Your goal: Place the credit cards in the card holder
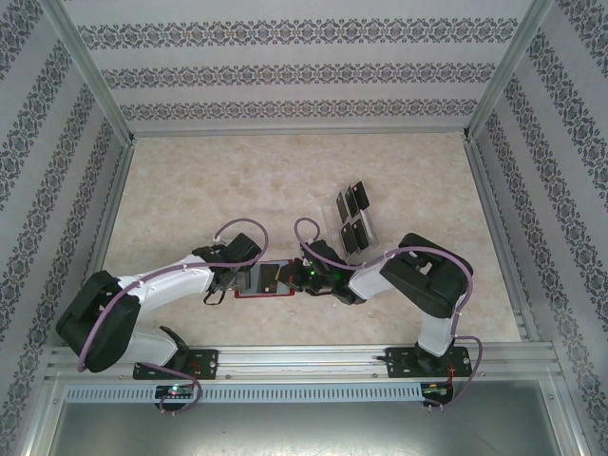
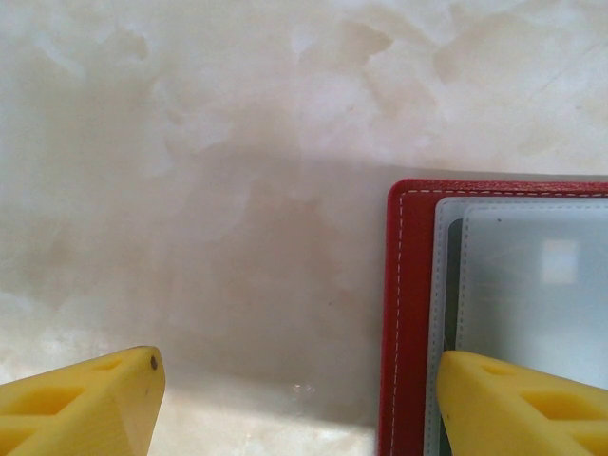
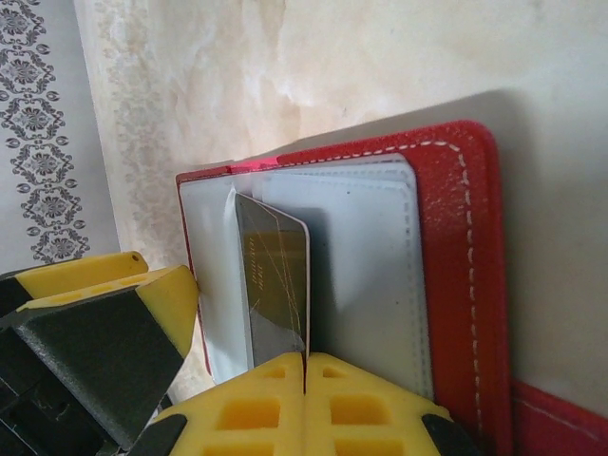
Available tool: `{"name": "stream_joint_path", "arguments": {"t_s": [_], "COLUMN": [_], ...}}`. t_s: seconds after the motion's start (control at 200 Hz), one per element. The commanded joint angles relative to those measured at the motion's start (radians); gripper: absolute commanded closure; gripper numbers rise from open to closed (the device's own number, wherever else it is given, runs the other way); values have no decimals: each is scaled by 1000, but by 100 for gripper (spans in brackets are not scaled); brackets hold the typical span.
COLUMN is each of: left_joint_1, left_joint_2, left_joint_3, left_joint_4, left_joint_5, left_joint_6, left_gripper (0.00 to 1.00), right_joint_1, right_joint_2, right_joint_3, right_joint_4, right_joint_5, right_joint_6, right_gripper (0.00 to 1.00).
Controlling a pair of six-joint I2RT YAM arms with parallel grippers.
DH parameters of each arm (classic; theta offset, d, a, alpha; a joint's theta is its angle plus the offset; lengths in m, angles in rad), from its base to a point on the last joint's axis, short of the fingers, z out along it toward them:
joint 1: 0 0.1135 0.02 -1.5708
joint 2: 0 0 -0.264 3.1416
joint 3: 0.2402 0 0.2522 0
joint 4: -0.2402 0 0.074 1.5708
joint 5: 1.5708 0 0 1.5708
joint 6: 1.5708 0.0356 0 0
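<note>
Pinching the thin credit card (image 3: pixel 275 275), which looks stiff, light and slick, by its near end, the closed right gripper (image 3: pixel 304 366) holds its far end against the open card holder (image 3: pixel 456 247)'s grey inside while the left gripper (image 2: pixel 294 399), jaws spread, straddles that holder's edge

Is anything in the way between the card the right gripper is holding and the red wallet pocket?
Nothing visible. The right gripper is shut on a credit card whose far end meets the grey pocket of the open card holder. The left gripper, open, straddles the opposite edge, one finger over that pocket.
</note>
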Motion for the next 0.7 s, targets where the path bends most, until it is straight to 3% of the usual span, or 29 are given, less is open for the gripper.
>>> {"name": "stream_joint_path", "arguments": {"t_s": [0.0,0.695], "left_joint_1": [-8,-7], "left_joint_2": [19,57], "left_joint_3": [14,-3], "left_joint_4": [-9,18], "left_joint_5": [-17,-9], "left_joint_6": [4,-8], "left_gripper": [24,24], "right_joint_1": [12,9], "right_joint_2": [-17,-25], "right_joint_3": [-10,22], "right_joint_4": [-94,-142], "right_joint_5": [9,-16], "right_joint_6": [7,-18], "right_gripper": [100,100]}}
